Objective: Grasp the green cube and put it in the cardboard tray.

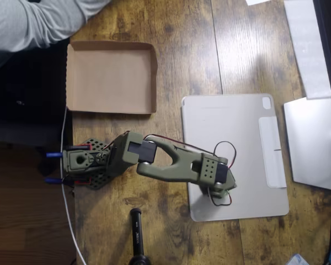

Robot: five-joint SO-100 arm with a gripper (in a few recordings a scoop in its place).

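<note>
The cardboard tray lies at the upper left of the wooden table in the overhead view, shallow and brown, its floor bare. Its left wall runs along the table's left edge and its right wall ends short of the table's middle. A person's grey sleeve reaches in at the top left corner, just above the tray.

A strip of bare wood separates the tray's lower wall from the olive-green arm. The arm's base sits against the left table edge, and the arm stretches rightward over the grey tablet cover, which lies flat right of centre. The wrist end hangs over the cover's lower left part, red and black wires looping beside it. The fingers are hidden beneath the wrist housing, so I cannot tell how far apart they stand or whether they hold anything. I cannot make out the green cube.

Open wood lies between tray and cover, and along the top. A black cylindrical object stands near the bottom edge below the arm. White sheets crowd the right edge.
</note>
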